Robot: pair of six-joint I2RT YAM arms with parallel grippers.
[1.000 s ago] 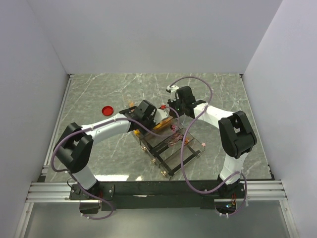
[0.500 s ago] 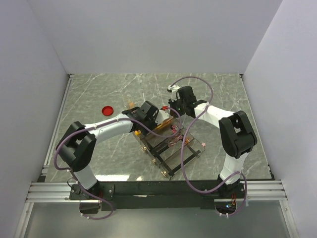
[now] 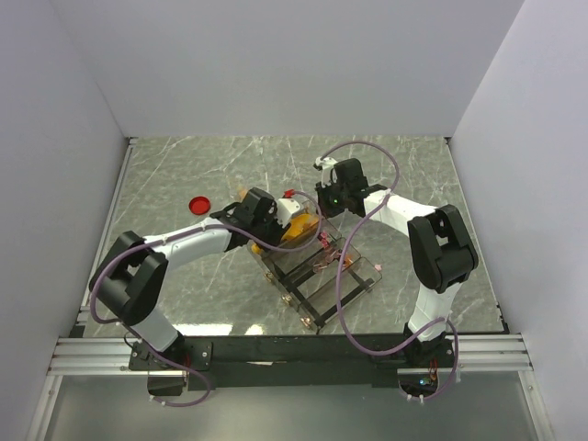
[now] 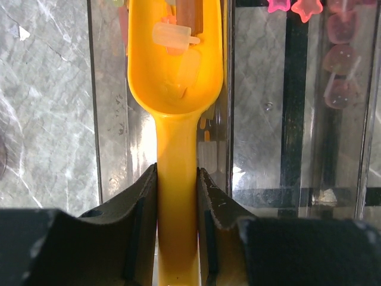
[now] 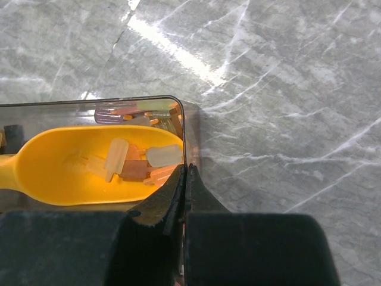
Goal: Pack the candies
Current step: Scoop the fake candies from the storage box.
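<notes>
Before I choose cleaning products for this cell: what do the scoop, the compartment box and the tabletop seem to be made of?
The scoop looks like moulded plastic: glossy yellow-orange, slightly translucent at the bowl. The compartment box is clear rigid plastic, perhaps acrylic; the surface beneath shows through it. The tabletop is glossy grey with white veins: stone or printed laminate, I cannot tell.

1 yellow scoop [image 4: 177, 89]. 1 red lid [image 3: 198, 204]. 1 clear box [image 3: 360, 274] w/ several compartments. 2 arms [image 3: 193, 241]. Candies [image 5: 117, 156]: approx. 5 in scoop, more in box, exact no. unclear.
</notes>
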